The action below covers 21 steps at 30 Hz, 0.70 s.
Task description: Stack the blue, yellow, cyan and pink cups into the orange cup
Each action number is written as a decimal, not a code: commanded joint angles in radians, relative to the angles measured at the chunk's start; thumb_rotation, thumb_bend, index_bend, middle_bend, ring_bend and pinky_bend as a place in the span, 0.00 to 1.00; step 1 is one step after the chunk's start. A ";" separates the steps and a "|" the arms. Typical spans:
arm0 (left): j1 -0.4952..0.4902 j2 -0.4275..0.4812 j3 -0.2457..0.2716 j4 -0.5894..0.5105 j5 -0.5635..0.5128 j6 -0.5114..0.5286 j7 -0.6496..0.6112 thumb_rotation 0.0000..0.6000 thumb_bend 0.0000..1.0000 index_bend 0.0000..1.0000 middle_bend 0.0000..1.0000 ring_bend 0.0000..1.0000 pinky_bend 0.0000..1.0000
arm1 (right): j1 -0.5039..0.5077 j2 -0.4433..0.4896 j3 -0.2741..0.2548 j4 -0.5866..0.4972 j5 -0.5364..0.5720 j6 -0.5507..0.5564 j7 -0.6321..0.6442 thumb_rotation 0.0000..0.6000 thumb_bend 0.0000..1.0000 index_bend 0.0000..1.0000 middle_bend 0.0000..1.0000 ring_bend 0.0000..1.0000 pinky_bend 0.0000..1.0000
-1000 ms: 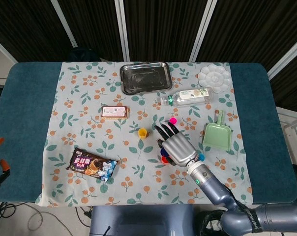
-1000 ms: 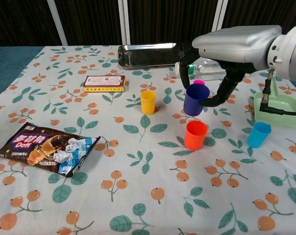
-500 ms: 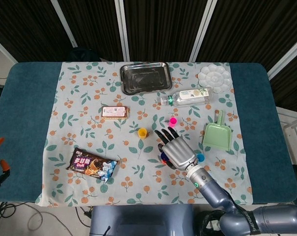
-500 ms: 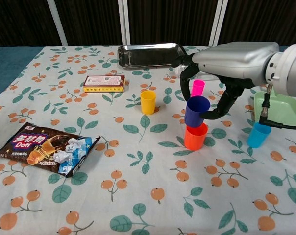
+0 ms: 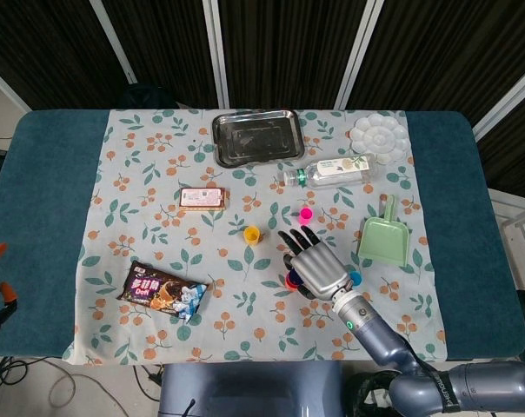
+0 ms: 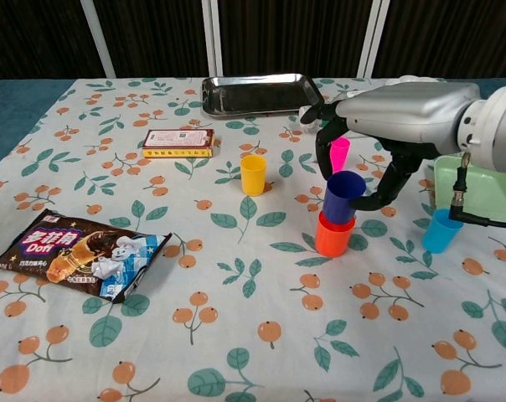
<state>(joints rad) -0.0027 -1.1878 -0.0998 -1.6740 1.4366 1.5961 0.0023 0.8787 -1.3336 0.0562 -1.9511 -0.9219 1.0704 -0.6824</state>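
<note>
The orange cup point(image 6: 331, 238) stands upright mid-table. The blue cup point(image 6: 343, 198) sits partly nested in its mouth. My right hand point(image 6: 395, 113) hovers over the pair and still grips the blue cup, thumb curled against its right side; in the head view the right hand point(image 5: 317, 265) hides most of both cups. The pink cup point(image 6: 339, 153) stands just behind the stack. The yellow cup point(image 6: 253, 174) stands to the left, and the cyan cup point(image 6: 441, 230) to the right under my forearm. My left hand is out of the chest view but shows at the far left edge of the head view.
A chocolate snack packet point(image 6: 77, 255) lies front left, a small box point(image 6: 178, 142) behind it. A metal tray point(image 6: 257, 92) sits at the back, with a clear bottle point(image 5: 332, 169) and a white palette point(image 5: 380, 137) to its right. A green dustpan point(image 6: 479, 184) lies right of the cups.
My right hand carried the blue cup forward and down from above the table into the orange cup. The pink cup behind came into sight.
</note>
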 commanded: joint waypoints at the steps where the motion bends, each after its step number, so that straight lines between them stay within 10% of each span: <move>1: 0.000 0.000 0.000 0.000 0.000 0.001 0.000 1.00 0.68 0.16 0.09 0.00 0.02 | -0.001 -0.003 -0.001 0.006 -0.001 -0.004 0.003 1.00 0.38 0.49 0.00 0.00 0.01; 10: 0.000 0.000 0.000 0.001 -0.001 -0.001 0.000 1.00 0.68 0.16 0.09 0.00 0.03 | -0.010 -0.016 -0.005 0.025 -0.004 -0.017 0.025 1.00 0.38 0.48 0.00 0.00 0.01; 21: 0.000 0.001 -0.001 0.001 -0.003 -0.001 -0.002 1.00 0.68 0.16 0.09 0.00 0.03 | -0.012 -0.046 0.001 0.064 0.023 -0.026 0.029 1.00 0.38 0.00 0.00 0.00 0.01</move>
<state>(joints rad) -0.0028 -1.1870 -0.1013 -1.6734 1.4340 1.5952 0.0006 0.8668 -1.3778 0.0562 -1.8890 -0.9014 1.0435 -0.6511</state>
